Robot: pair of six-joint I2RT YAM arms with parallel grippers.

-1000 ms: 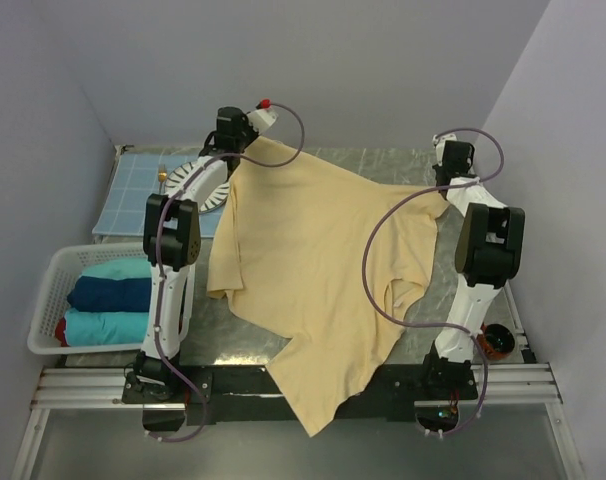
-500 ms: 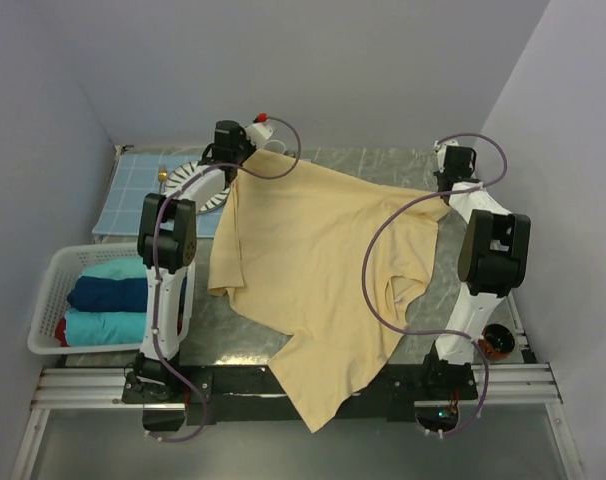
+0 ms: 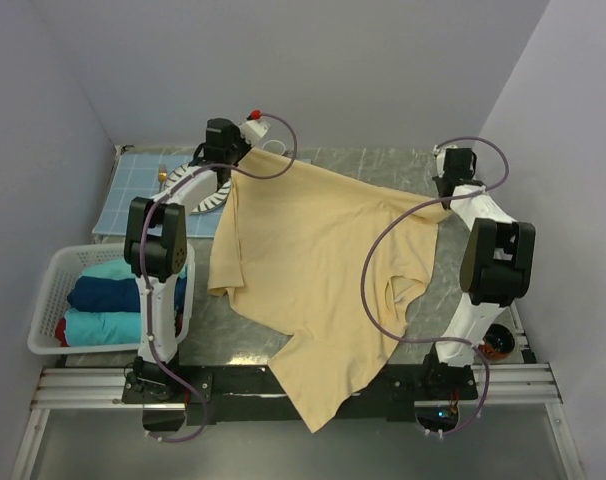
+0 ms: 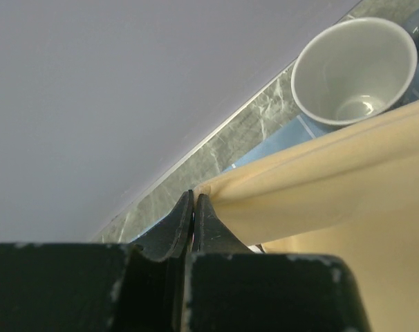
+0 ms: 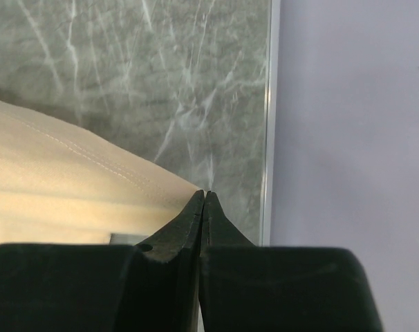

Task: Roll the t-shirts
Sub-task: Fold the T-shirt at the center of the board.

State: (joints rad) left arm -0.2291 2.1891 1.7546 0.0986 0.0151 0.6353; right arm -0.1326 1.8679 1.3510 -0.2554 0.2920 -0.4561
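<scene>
A large pale yellow-cream t-shirt (image 3: 313,270) is stretched over the grey marble table, one end hanging over the near edge. My left gripper (image 3: 251,150) is shut on its far left corner; the wrist view shows the jaws (image 4: 194,197) pinching the hem (image 4: 313,173). My right gripper (image 3: 445,200) is shut on the far right corner, the cloth edge (image 5: 92,166) running into its closed jaws (image 5: 205,194). The shirt hangs taut between the two grippers.
A white basket (image 3: 53,300) at the left holds rolled teal, navy and red shirts. A blue checked mat (image 3: 133,190) with a white plate and a white cup (image 4: 355,69) lies at the far left. The table's right rim (image 5: 268,104) meets the wall. An orange-rimmed object (image 3: 498,342) sits near the right base.
Both grippers have moved slightly toward the near edge with the shirt corners. The far edge of the shirt is pulled tighter.
</scene>
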